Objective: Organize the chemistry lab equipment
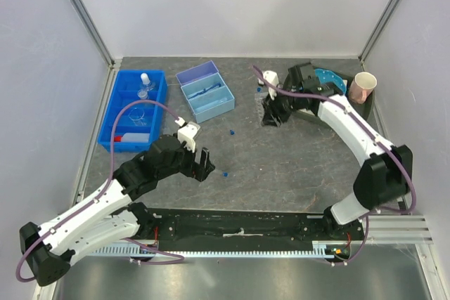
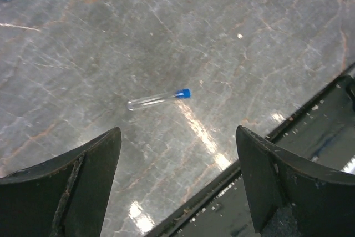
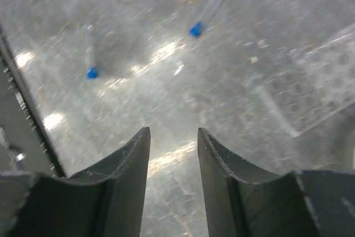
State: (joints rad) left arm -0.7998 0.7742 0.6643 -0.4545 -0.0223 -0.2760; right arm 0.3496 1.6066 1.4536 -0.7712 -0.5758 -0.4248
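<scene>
Left gripper [image 2: 177, 137]: stood spread wide, gripping nothing; only bare table [image 1: 295, 166] showed between the jaws.
Right gripper [image 3: 173, 134]: stood parted by a narrow gap with nothing between the jaws; hung well above the table.
First tube [image 2: 158, 99]: lay flat just ahead of the left jaws, blue cap toward the right-hand jaw, untouched; lay well ahead and to the left of the right jaws.
Second tube [image 3: 209, 9]: lay flat far ahead of the right jaws, slightly to their right; lay far beyond the left jaws too.
Clear thing [image 3: 321, 81]: sat just beside the right jaws, on their right; too blurred to name.
Blue bin [image 1: 107, 121]: stood well apart from both pairs of jaws; already held the squeeze bottle [image 1: 135, 136] and glass flasks [image 1: 143, 93].
Pale blue tray [image 1: 214, 112]: sat beyond both tubes, well apart from either pair of jaws; contents too small to tell.
Done so far: bottle and glassware apparently sorted into the bin.
Left to do: both tubes not yet picked up; perhaps the clear thing as well.
Step in hand: probably lining the left jaws up on the first tube.
</scene>
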